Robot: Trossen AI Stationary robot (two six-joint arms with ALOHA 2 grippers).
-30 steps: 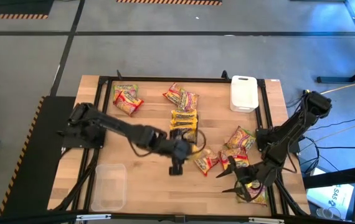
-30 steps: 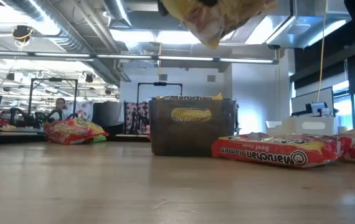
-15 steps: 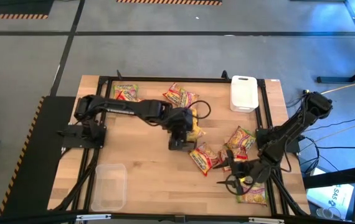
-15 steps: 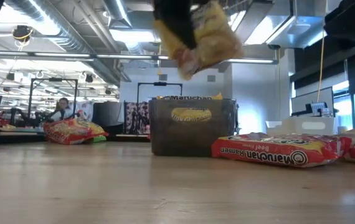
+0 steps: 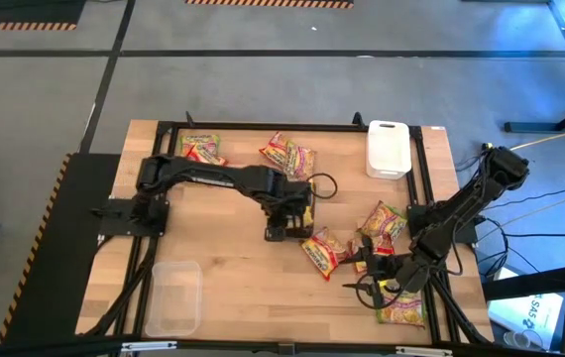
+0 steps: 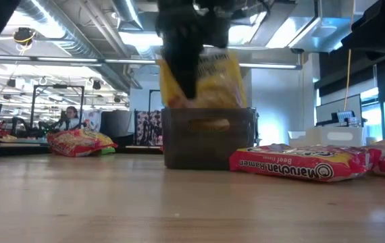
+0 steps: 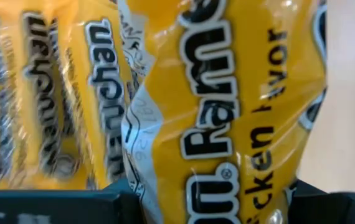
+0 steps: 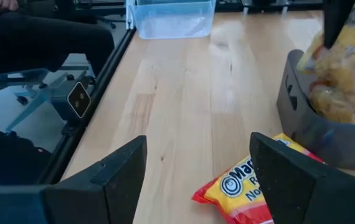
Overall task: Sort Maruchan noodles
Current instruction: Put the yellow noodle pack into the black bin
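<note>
We see a crinkly yellow chicken-flavor packet [image 7: 227, 124] gripped by our left gripper [image 5: 284, 220] over the dark tray [image 6: 209, 138]; our right gripper [image 8: 196, 180] gapes empty near a red packet [image 8: 243, 186].

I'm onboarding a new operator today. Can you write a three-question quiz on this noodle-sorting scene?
1. True or false: the left gripper holds a yellow packet over the dark tray.
2. Which tray holds no packets: A dark, B clear tray, C neither?
3. What colour is the packet in front of the right gripper?

Key
1. True.
2. B.
3. Red, with the right gripper's jaws open above the table.
</note>
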